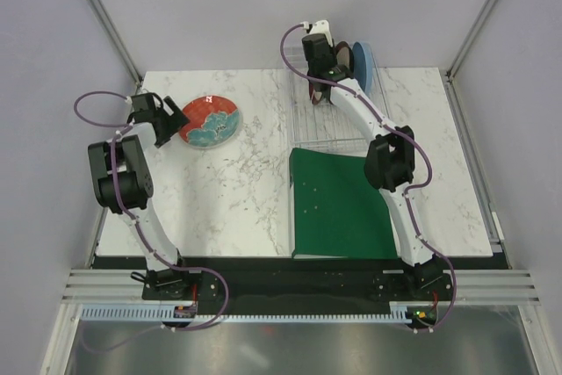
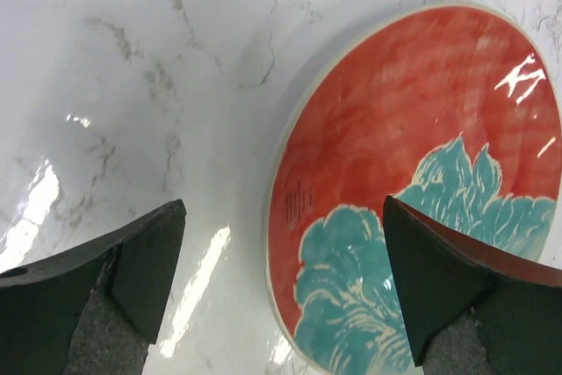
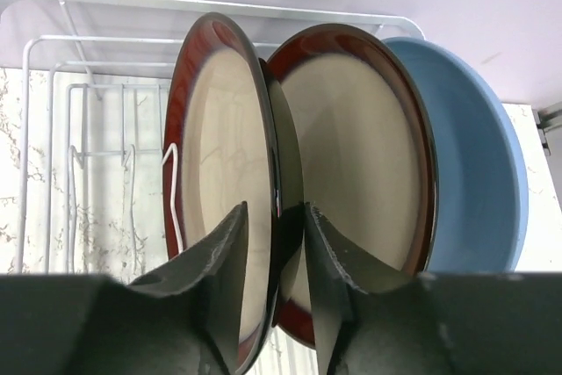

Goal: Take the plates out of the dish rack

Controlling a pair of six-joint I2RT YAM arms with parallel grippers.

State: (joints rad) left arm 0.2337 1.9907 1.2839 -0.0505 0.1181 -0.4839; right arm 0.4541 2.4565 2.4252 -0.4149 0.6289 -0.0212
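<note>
The red plate with teal flowers (image 1: 209,122) lies flat on the marble table; it also shows in the left wrist view (image 2: 413,155). My left gripper (image 1: 174,120) is open and empty, and its jaws stand either side of that plate's left rim (image 2: 283,204). The dish rack (image 1: 320,120) of thin pale uprights (image 3: 70,68) holds two dark-red-rimmed cream plates (image 3: 219,155) (image 3: 351,147) and the light blue plate (image 3: 474,164) (image 1: 363,63), all upright. My right gripper (image 1: 327,63) (image 3: 275,208) is closed on the rim of the left dark-red-rimmed plate.
A flat green folder (image 1: 338,204) lies in front of the rack on the right half of the table. Metal frame posts (image 1: 105,15) stand at the back corners. The table's near edge (image 1: 290,259) runs in front of the arm bases.
</note>
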